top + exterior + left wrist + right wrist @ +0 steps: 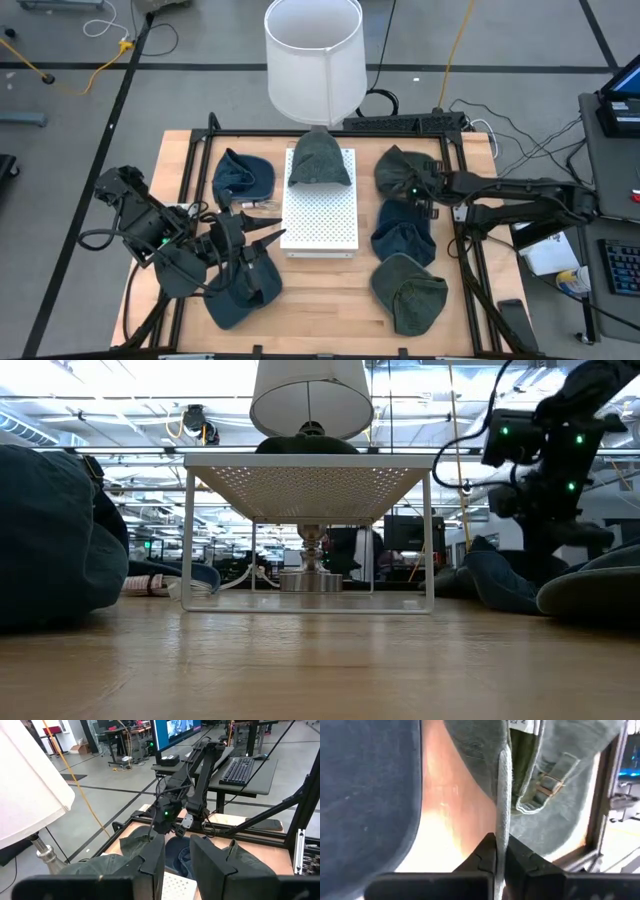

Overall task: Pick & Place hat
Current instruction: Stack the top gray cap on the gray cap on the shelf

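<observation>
Nearest the right wrist camera, the right gripper is pinched shut on the brim of a green hat at the table's far right, so lifting comes next, clear of the navy hat, toward the white rack; the left gripper waits part-open.

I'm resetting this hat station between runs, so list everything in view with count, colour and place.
green hats: three; one on the white stand, one at the right rear, one at the right front
blue hats: three; left rear, left front, right middle
perforated stand: one, white, table centre
lamp: one, white shade, behind the stand
left gripper: dark, above the left front hat
right gripper: dark, shut on the right rear green hat's edge
</observation>
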`<state>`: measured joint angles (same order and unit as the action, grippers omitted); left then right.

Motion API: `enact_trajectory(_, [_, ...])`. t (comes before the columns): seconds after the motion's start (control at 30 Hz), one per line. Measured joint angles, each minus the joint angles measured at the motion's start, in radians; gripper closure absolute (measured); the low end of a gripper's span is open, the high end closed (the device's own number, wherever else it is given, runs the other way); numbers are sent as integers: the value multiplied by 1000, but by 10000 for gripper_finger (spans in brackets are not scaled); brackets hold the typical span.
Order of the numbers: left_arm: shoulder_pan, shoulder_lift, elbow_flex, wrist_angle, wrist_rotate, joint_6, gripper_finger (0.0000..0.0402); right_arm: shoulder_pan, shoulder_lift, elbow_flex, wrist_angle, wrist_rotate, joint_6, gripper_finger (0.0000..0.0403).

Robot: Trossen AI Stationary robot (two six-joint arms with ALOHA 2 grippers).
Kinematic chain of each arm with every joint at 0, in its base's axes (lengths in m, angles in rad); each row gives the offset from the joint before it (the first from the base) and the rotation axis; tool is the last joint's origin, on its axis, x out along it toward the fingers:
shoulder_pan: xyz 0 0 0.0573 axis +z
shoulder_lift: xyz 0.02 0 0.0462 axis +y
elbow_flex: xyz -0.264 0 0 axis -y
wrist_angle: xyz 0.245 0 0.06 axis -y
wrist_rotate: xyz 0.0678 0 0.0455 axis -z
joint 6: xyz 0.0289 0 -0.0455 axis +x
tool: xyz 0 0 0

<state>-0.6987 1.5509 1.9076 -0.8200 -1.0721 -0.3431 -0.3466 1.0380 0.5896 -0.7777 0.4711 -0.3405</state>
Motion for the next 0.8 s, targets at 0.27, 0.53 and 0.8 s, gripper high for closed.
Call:
enact_trajectory(0.27, [0, 0, 0, 1, 0, 11, 305, 2, -30, 249, -295, -4, 131, 399])
enact_trajectory(0.53, [0, 0, 0, 1, 0, 99, 305, 2, -31, 563, -639, -128, 289, 400])
enact_trajectory(0.8, [0, 0, 0, 1, -1, 113, 305, 2, -16, 798, -792, -388, 547, 399])
